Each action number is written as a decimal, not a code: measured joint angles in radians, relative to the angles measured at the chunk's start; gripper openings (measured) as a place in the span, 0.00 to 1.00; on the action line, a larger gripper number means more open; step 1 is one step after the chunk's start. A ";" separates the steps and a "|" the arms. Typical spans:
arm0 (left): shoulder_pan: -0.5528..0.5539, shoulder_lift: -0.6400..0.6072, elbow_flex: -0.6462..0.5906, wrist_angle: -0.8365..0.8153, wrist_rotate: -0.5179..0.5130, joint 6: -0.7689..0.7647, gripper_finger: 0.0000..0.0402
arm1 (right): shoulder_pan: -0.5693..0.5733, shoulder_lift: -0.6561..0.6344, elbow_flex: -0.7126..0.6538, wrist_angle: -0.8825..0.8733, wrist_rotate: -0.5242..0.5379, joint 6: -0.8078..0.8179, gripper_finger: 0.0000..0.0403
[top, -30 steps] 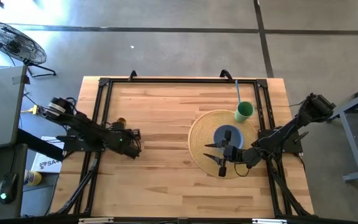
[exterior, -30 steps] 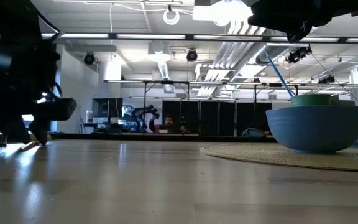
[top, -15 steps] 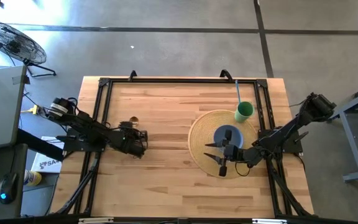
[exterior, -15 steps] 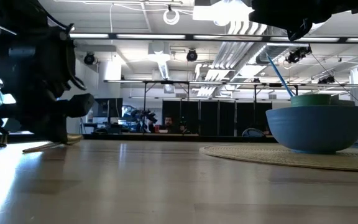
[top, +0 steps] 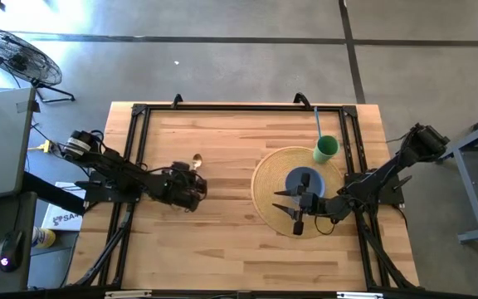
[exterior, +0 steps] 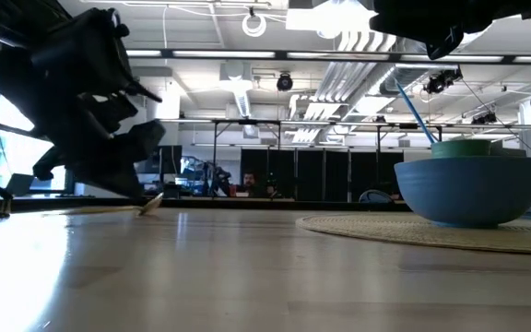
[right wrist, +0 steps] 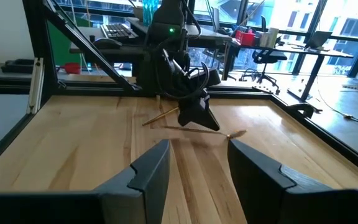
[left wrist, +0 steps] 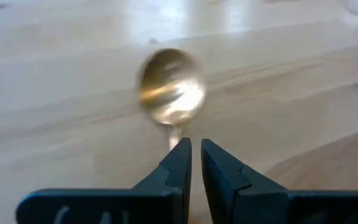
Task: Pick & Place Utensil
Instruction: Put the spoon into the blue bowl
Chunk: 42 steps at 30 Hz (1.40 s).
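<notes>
Right now the left gripper (top: 196,184) is low over the wooden table (top: 222,241), on the table's left half. Its two dark fingers (left wrist: 178,163) are pinched tight on the thin handle of a gold spoon (left wrist: 170,86). The round bowl of the spoon sticks out past the fingertips. From the high view, the spoon bowl shows as a small gold spot just beyond the gripper. In the low view, the spoon (exterior: 152,201) tilts down with its tip at the table top; whether it touches cannot be told.

The right gripper (top: 291,205) hangs above a round woven mat (top: 265,178) on the right side of the table. Its fingers (right wrist: 149,171) are spread apart and hold nothing. A blue bowl (exterior: 468,191) sits on the mat, right beside this gripper. A green cup (top: 326,149) stands at the far edge of the mat with a blue straw-like stick (top: 317,122) in it. The spoon is well apart from the bowl and the cup.
</notes>
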 joint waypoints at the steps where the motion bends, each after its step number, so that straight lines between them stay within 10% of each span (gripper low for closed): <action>1: 0.000 0.000 0.000 0.014 -0.004 0.031 0.09 | 0.000 0.000 0.000 -0.001 0.000 0.000 0.39; 15: 0.000 0.026 0.002 0.081 -0.020 0.167 0.10 | 0.000 0.000 0.000 -0.010 0.000 0.000 0.39; 27: 0.013 0.062 0.000 0.004 -0.010 0.111 0.32 | 0.000 0.000 0.000 -0.021 0.000 0.000 0.39; 42: 0.011 0.152 0.002 0.034 -0.017 0.063 0.27 | 0.000 0.000 0.000 -0.022 0.000 0.000 0.39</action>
